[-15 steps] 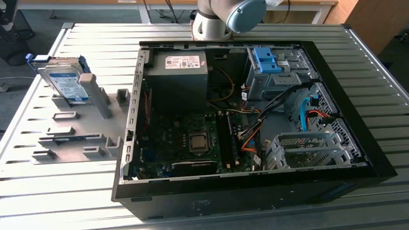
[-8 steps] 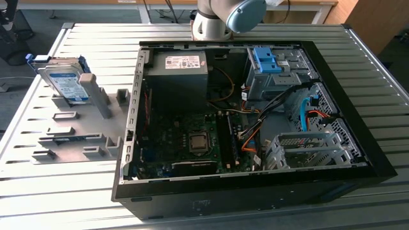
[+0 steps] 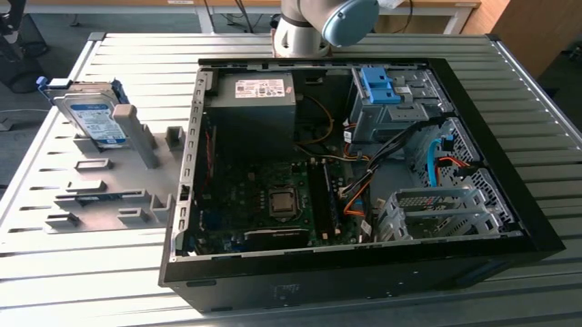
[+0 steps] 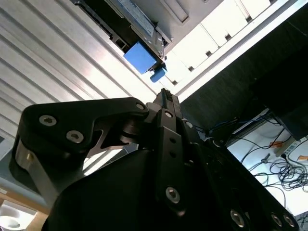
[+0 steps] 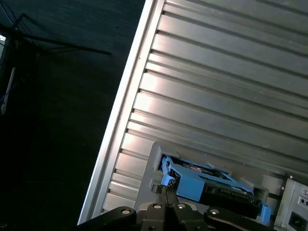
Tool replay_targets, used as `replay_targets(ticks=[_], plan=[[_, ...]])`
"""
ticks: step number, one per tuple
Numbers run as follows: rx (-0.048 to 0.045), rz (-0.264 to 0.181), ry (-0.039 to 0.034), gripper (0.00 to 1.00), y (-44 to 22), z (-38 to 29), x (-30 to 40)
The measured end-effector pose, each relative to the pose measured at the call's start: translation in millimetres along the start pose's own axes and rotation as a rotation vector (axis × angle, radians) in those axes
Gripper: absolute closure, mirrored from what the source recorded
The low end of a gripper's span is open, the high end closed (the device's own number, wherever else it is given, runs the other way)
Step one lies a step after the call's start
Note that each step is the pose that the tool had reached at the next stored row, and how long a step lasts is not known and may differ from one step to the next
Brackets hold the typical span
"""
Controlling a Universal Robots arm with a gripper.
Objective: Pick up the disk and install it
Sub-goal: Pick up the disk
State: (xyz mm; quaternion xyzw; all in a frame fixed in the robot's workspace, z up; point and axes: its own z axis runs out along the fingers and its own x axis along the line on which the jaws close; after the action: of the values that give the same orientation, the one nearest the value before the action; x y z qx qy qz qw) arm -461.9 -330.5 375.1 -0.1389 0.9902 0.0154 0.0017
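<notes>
On the slatted silver metal table (image 3: 100, 272), toward the exterior view's left, the disk (image 3: 91, 117), a flat silver hard drive with a white-and-blue label in a blue plastic carrier, stands on its edge in a slot of a grey plastic fixture plate (image 3: 123, 182), with nothing gripping it. Just beside that fixture, on the exterior view's right of it, lies a large open black computer case (image 3: 364, 276). Its green circuit board (image 3: 264, 197) is on show, a black box with a white sticker (image 3: 253, 112) sits at its far end, and a blue plastic latch piece on a silver metal cage (image 3: 380, 87) sits near that box. The grey and pale-blue robot arm (image 3: 314, 26) rises behind the far edge of the case, well apart from the disk. From the first wrist view, the black gripper (image 5: 166, 192) hangs above the table with its fingers pressed together on nothing, the disk's blue carrier showing beyond its tips and the dark floor (image 5: 57, 120) past the table's edge. The second wrist view gives the same clenched, empty gripper (image 4: 163, 96) from its side, with the disk's blue carrier beyond the tips over the table's slats
</notes>
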Motion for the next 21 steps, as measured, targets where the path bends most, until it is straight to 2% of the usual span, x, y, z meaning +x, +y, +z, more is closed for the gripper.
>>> replay_targets(ticks=[10, 21], plan=[[-0.0013, -0.175, 0.0054, 0.89, 0.0, 0.5, 0.0], [-0.0013, -0.181, 0.0053, 0.89, 0.0, 0.5, 0.0]])
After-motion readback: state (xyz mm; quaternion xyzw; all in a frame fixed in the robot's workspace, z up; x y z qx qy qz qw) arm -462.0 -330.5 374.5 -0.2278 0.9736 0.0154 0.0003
